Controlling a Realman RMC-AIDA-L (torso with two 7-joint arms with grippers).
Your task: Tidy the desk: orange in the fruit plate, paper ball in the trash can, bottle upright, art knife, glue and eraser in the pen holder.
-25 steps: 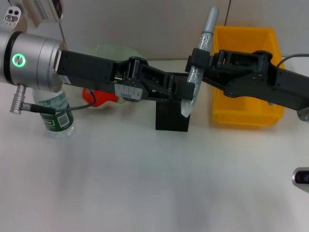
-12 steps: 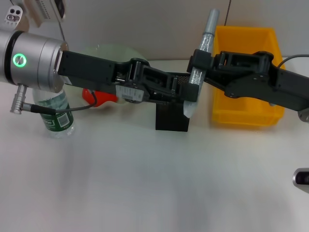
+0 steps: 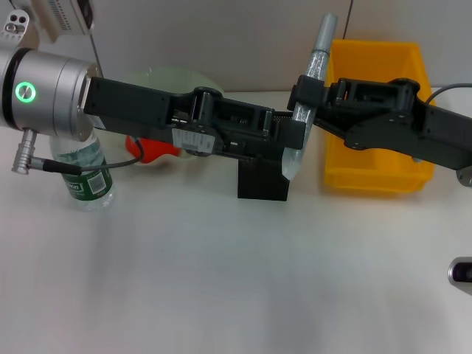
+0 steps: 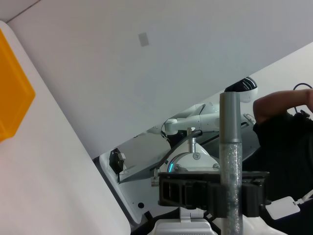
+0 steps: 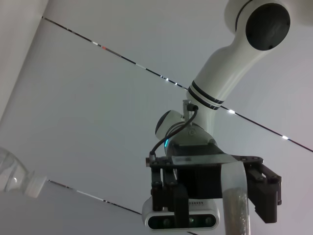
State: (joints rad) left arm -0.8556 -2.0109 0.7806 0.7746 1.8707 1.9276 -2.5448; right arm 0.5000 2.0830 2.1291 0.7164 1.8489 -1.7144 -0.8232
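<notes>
Over the black pen holder (image 3: 262, 179) on the table (image 3: 221, 273), the glue (image 3: 308, 88) is nearly level, cap to the back, clamped by the right pincer (image 3: 301, 92), the left pincer (image 3: 289, 140) opening.

glue tube (image 3: 307, 96) back to a slight tilt, left gripper (image 3: 289, 140) opening

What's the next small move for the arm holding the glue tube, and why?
While the left lets go, probably hold the right pincer still. It is shut on the glue tube, held nearly level well above the pen holder, apparently not yet seated. The left pincer sits at the tube, opening.
</notes>
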